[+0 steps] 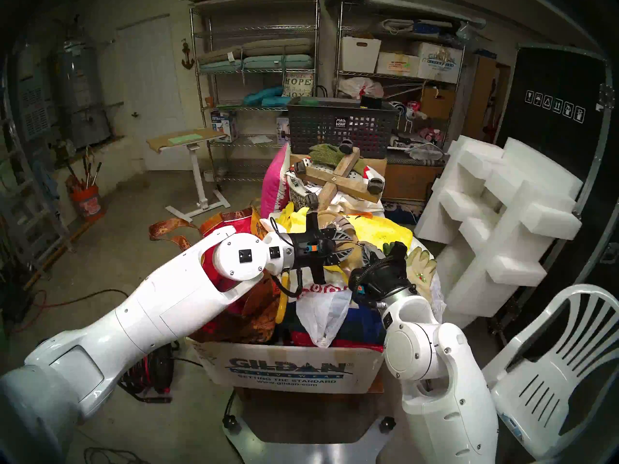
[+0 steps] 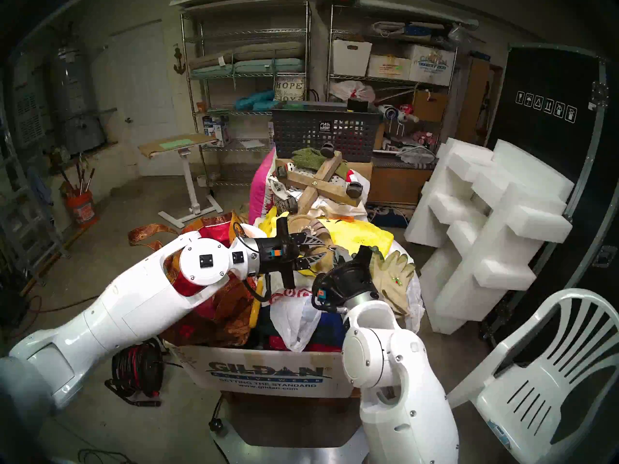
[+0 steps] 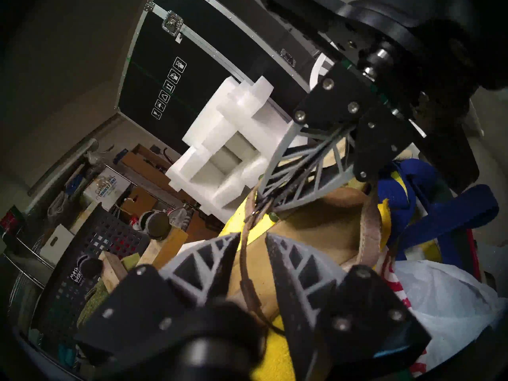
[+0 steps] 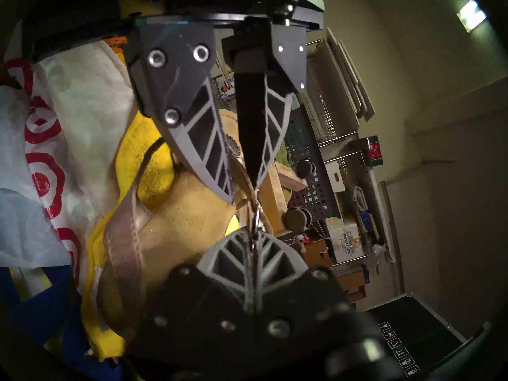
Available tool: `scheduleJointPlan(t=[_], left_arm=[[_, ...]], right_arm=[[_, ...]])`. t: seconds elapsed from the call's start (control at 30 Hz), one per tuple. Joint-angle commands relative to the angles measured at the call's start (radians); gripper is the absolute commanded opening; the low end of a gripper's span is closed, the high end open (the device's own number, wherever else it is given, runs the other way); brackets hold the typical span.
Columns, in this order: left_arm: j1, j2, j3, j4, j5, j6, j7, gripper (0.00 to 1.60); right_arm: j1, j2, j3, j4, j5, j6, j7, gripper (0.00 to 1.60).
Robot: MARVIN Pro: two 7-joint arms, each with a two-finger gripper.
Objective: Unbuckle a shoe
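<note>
gildan box (image 1: 288, 369) under the sandal (image 3: 316, 223)

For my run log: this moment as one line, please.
left gripper: open, astride strap | right gripper: shut on strap | shoe: on cloth

The shoe (image 1: 348, 264) lies on top of a heap of bags and cloths in the cardboard box (image 1: 294, 369) straight before the robot, with the left end effector (image 1: 350, 245) reaching to it from the left and the right end effector (image 1: 370, 257) from the near right, the two meeting at the ankle strap (image 3: 248, 256). The gloves (image 1: 420, 262) lie just right of the shoe on the same heap, and behind it a wooden cross with casters (image 1: 341, 182) rests on further piled things, with the mesh basket (image 1: 338, 127) behind that and the wire shelves (image 1: 254, 85) at the back wall. The foam blocks (image 1: 495, 212) stand right of the box, the plastic chair (image 1: 556, 369) nearer on the right, and the cable reel (image 1: 147, 369) on the floor to the box's left.
</note>
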Motion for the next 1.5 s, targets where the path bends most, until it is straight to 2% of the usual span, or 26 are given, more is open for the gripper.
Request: scheduleJointPlan(t=[0.0, 1.03, 1.1, 1.13, 1.2, 1.4, 1.47], left_arm=[[-0.006, -0.007, -0.009, -0.004, 0.005, -0.009, 0.017, 0.77], [-0.011, -0.014, -0.008, 0.035, 0.004, -0.029, 0.022, 0.64], [-0.011, -0.015, -0.007, 0.038, 0.003, -0.032, 0.02, 0.47], [-0.012, -0.015, -0.008, 0.039, 0.003, -0.033, 0.02, 0.21], [-0.012, -0.015, -0.009, 0.04, 0.003, -0.033, 0.021, 0.03], [-0.013, -0.014, -0.009, 0.042, 0.009, -0.039, 0.025, 0.0], [-0.011, -0.015, -0.01, 0.046, 0.01, -0.043, 0.03, 0.0]], right_arm=[[0.0, 0.005, -0.015, -0.025, -0.015, -0.013, -0.034, 0.0], [-0.012, 0.015, -0.026, -0.028, -0.047, -0.027, -0.05, 0.0], [-0.011, 0.017, -0.028, -0.025, -0.055, -0.028, -0.056, 0.0], [-0.011, 0.017, -0.029, -0.023, -0.057, -0.028, -0.06, 0.0], [-0.01, 0.021, -0.033, -0.015, -0.074, -0.03, -0.08, 0.0], [-0.007, 0.023, -0.041, 0.012, -0.104, -0.035, -0.127, 0.0], [-0.003, 0.032, -0.05, 0.032, -0.138, -0.038, -0.161, 0.0]])
